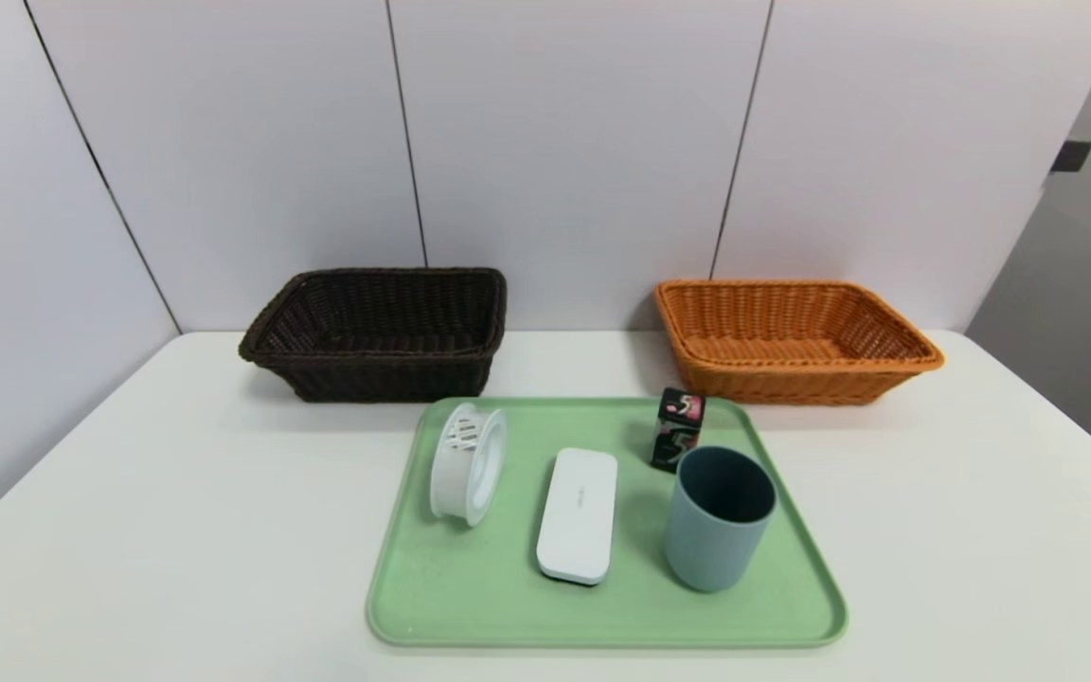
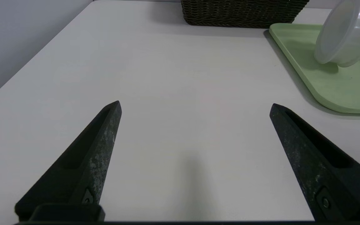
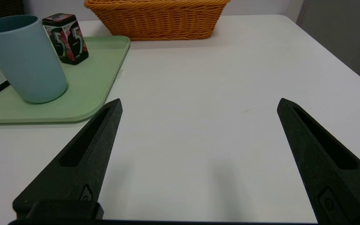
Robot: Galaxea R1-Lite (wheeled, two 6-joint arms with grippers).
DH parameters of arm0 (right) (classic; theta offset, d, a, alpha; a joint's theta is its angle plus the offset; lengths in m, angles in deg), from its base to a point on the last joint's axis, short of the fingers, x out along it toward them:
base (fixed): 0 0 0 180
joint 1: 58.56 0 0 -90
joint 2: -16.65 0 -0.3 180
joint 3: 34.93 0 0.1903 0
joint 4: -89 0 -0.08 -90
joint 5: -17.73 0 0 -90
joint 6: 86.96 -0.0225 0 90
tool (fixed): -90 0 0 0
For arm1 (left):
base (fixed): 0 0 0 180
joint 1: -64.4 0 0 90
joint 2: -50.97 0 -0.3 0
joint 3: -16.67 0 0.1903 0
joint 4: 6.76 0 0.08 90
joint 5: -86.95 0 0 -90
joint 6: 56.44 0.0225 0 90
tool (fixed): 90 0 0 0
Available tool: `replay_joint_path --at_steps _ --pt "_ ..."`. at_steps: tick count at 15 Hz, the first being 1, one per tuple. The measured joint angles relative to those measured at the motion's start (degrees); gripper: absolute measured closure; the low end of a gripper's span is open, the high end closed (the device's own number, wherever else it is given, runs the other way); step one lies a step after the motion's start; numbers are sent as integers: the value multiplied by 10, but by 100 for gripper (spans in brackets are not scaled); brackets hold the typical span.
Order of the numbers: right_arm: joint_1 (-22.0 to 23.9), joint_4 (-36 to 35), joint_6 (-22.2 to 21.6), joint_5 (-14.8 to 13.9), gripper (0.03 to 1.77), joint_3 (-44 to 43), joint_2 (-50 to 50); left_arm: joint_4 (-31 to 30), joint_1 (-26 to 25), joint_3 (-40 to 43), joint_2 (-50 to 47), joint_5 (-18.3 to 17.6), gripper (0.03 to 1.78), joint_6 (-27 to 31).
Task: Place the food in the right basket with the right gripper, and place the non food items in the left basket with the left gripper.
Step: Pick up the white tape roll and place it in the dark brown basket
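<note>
The left gripper (image 2: 195, 104) hovers over the white table (image 1: 271, 530), spread wide and holding nothing; the white spool (image 1: 456, 469) lies ahead at its two o'clock, on the green tray (image 1: 470, 606). The right gripper (image 3: 201, 100), also spread and unloaded, hovers over the table, the blue cup (image 1: 711, 540) at its ten o'clock and the gum pack (image 1: 676, 440) near eleven. The white case (image 1: 579, 516) lies mid-tray, between spool and cup. At the tray's eleven o'clock sits the dark basket (image 1: 384, 374); at one o'clock, the orange basket (image 1: 792, 381).
</note>
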State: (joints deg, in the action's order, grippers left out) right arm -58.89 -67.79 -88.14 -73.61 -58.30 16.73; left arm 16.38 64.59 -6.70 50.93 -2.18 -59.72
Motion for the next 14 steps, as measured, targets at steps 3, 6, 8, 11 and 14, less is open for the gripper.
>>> replay_joint_path --at_steps 3,6,8,11,14 --pt "0 0 -2 0 9 0 0 0 0 0 0 0 12 0" --pt "0 0 1 0 9 0 0 0 0 0 0 0 12 0" --pt "0 0 1 0 9 0 0 0 0 0 0 -3 12 14" --pt "0 1 3 0 9 0 0 2 0 0 0 -6 12 41" --pt "0 0 7 1 9 0 0 0 0 0 0 -4 12 31"
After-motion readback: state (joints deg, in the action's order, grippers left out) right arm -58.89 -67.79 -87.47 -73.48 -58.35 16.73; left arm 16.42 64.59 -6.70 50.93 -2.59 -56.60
